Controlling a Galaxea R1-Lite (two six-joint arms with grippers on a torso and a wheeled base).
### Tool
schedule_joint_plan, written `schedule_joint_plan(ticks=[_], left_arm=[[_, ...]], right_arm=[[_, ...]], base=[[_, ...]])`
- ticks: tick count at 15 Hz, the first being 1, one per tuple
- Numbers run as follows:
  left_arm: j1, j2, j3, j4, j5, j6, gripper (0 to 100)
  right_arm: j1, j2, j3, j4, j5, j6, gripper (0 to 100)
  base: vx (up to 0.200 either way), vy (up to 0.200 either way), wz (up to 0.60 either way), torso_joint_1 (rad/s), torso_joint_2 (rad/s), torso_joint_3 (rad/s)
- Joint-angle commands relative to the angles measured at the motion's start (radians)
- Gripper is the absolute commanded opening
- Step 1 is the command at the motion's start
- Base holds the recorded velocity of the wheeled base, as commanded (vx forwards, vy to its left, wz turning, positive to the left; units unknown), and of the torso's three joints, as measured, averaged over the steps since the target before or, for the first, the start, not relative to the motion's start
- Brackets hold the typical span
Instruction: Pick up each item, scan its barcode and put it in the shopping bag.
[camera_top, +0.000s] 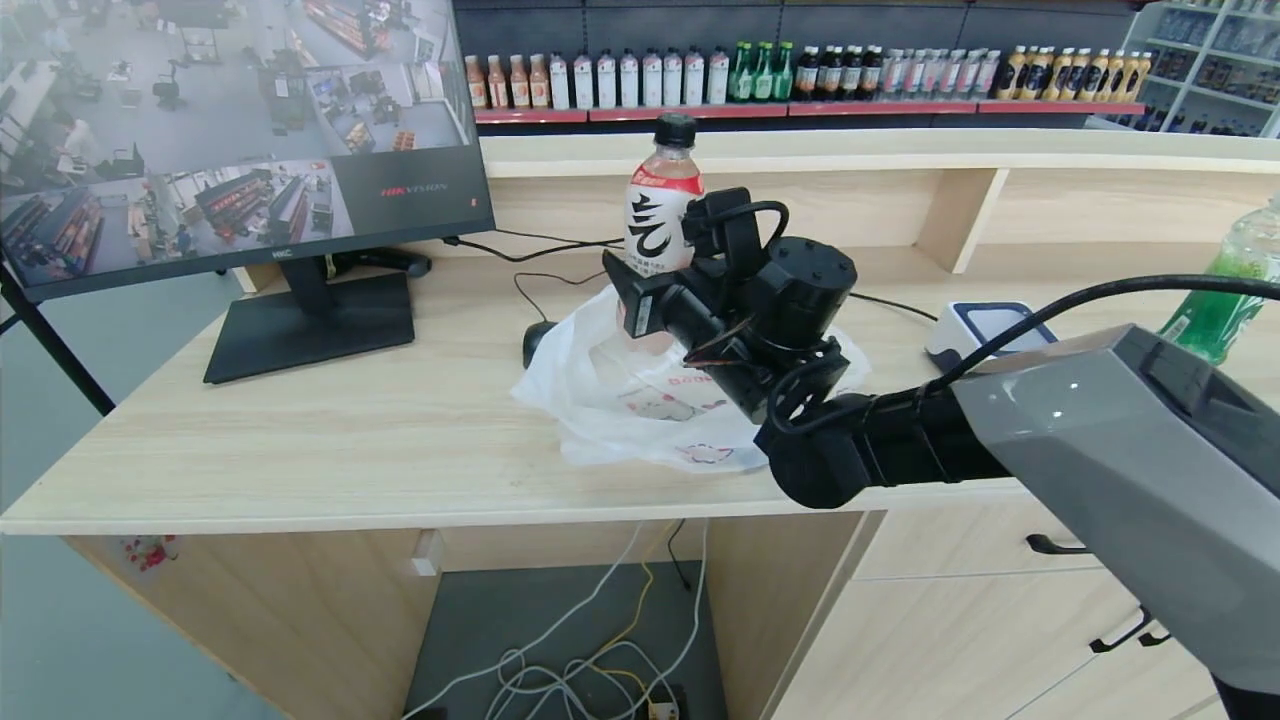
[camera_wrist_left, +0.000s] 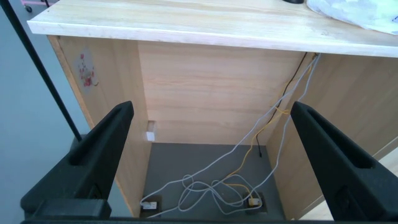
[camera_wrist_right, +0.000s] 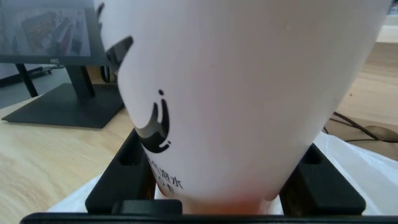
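My right gripper (camera_top: 655, 285) is shut on a drink bottle (camera_top: 660, 215) with a white label, pink liquid and a black cap, held upright over the white shopping bag (camera_top: 640, 400) lying on the wooden counter. In the right wrist view the bottle (camera_wrist_right: 249, 93) sits close between the fingers (camera_wrist_right: 127, 165), with the bag (camera_wrist_right: 354, 162) beneath. My left gripper (camera_wrist_left: 211, 162) hangs open below the counter's front edge, facing the cavity under the desk, with nothing between its fingers. A white barcode scanner (camera_top: 985, 335) sits on the counter to the right of the bag. A green bottle (camera_top: 1230, 285) stands at the far right.
A monitor (camera_top: 230, 130) on a black stand occupies the counter's left. A black mouse (camera_top: 537, 340) lies at the bag's left edge, with cables across the back. A raised wooden ledge (camera_top: 880, 150) runs behind. Loose cables (camera_wrist_left: 224, 180) lie on the floor under the desk.
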Motion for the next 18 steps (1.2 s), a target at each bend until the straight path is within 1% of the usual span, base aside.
schedule_joint_plan(ticks=[1,4,6,9,18], left_arm=[[0.0,0.0,0.0,0.0,0.0,0.0,100],[0.0,0.0,0.0,0.0,0.0,0.0,100],[-0.002,0.0,0.0,0.0,0.0,0.0,100],[0.0,0.0,0.0,0.0,0.0,0.002,100],[0.0,0.0,0.0,0.0,0.0,0.002,100]], right_arm=[[-0.002,0.034,-0.03,0.012,0.0,0.0,0],[-0.016,0.052,-0.038,0.029,-0.013,-0.012,0],[-0.018,0.073,-0.068,0.047,-0.013,-0.015,0],[-0.049,0.099,-0.071,0.044,-0.011,-0.015,0],[-0.049,0.136,-0.059,0.021,-0.01,-0.008,0]], base=[[0.0,0.0,0.0,0.0,0.0,0.0],[0.0,0.0,0.0,0.0,0.0,0.0],[0.0,0.0,0.0,0.0,0.0,0.0],[0.0,0.0,0.0,0.0,0.0,0.0],[0.0,0.0,0.0,0.0,0.0,0.0]])
